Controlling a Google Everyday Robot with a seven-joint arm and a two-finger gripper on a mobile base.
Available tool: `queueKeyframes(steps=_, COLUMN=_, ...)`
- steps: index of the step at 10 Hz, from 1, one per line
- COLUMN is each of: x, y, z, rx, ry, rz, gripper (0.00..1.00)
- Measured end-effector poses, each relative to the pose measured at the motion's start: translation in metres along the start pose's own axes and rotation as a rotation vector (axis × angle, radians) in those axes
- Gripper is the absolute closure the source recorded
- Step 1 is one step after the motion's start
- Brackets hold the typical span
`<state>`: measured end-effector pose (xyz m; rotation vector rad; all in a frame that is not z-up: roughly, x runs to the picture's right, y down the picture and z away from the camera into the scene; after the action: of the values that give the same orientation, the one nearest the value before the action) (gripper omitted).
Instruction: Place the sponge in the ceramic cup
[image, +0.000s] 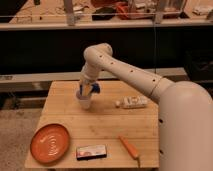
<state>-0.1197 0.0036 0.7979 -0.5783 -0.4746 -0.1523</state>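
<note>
Camera view: gripper (86, 91) directly above cup (85, 103), fingers clamped on sponge (93, 88). Sponge at cup mouth, partly over rim, just under gripper. Long axis unclear.

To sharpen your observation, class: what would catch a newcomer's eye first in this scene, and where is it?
The big white arm, its gripper shut on the blue sponge just above the ceramic cup at the table's back left. Next, the orange plate at the front left corner.
</note>
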Motion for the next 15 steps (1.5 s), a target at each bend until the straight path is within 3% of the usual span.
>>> queueKeyframes(steps=15, x=-0.0013, y=-0.0009, z=0.0044, rx=0.003, ry=-0.004, rz=0.010, gripper=0.95)
